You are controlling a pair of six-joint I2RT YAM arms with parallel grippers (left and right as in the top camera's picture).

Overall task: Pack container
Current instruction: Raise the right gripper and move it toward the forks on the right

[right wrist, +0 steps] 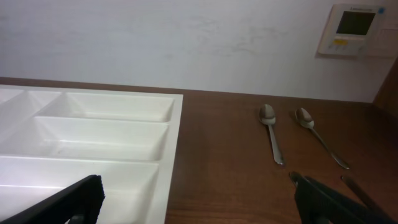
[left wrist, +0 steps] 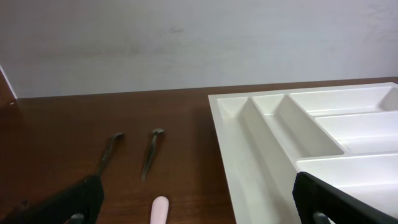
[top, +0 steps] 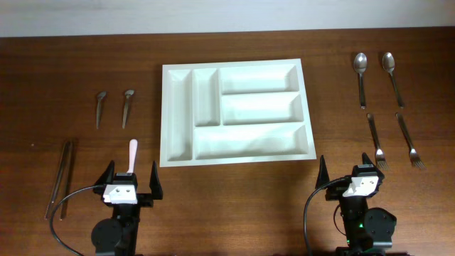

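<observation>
The white cutlery tray [top: 234,153] lies in the middle of the table, all five compartments empty; it also shows in the left wrist view [left wrist: 249,162] and the right wrist view [right wrist: 174,124]. Two small spoons [top: 100,108] [top: 126,107] lie left of it, two large spoons [top: 360,78] [top: 392,77] and two forks [top: 376,142] [top: 410,142] lie right of it. A pink-handled utensil [top: 132,153] lies on the table ahead of my left gripper. My left gripper is open, at the front left. My right gripper [top: 355,183] is open and empty, at the front right.
Chopsticks or tongs [top: 61,178] lie at the far left near the front edge. A white wall stands behind the table, with a thermostat panel [right wrist: 356,28] on it at the right.
</observation>
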